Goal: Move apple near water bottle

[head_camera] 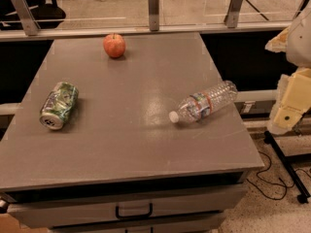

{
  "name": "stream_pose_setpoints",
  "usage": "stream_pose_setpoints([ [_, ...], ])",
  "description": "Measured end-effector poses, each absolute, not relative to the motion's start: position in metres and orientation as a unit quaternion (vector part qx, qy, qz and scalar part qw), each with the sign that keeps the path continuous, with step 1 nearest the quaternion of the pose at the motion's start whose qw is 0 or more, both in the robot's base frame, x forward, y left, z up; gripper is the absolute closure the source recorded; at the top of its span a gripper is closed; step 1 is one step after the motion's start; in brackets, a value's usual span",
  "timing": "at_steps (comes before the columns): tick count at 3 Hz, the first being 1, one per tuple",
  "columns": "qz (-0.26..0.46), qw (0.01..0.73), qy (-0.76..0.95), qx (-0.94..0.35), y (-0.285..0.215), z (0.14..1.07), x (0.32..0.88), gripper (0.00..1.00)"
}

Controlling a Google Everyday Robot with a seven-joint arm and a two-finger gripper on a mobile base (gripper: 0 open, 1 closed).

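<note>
Nearest, down and to the left of the gripper (290,108): a drawer front with a dark handle (133,211), set under the grey table (146,149). Straight below the gripper, on the speckled floor, a black stand leg (286,166) and a loose cable.

Cream-coloured gripper off the table's right side, level with the middle of the top and apart from everything on it. Open or shut: open, with nothing held.

Just left of the gripper, near the table's right edge: the water bottle (205,102), lying on its side, white cap (173,116) pointing away from the gripper and toward the front. Far to the gripper's left, across the whole top: a crushed green can (59,106), also on its side.

Further back, well left of the gripper and well apart from the bottle: the apple (114,45), upright, stem up, near the table's far edge. Behind it, a metal rail (194,28) with upright posts.
</note>
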State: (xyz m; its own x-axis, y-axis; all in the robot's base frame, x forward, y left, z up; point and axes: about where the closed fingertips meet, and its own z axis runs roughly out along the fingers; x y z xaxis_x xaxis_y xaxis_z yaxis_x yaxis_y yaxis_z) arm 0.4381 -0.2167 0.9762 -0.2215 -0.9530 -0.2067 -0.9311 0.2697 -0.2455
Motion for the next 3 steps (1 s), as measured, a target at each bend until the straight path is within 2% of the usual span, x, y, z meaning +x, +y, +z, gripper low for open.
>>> stream_pose_setpoints([
  [2,-0.021,0.184,0.772,-0.608,-0.199,0.970,0.459,0.00],
  [3,-0.008,0.227,0.761,-0.608,-0.170,0.966,0.505,0.00],
])
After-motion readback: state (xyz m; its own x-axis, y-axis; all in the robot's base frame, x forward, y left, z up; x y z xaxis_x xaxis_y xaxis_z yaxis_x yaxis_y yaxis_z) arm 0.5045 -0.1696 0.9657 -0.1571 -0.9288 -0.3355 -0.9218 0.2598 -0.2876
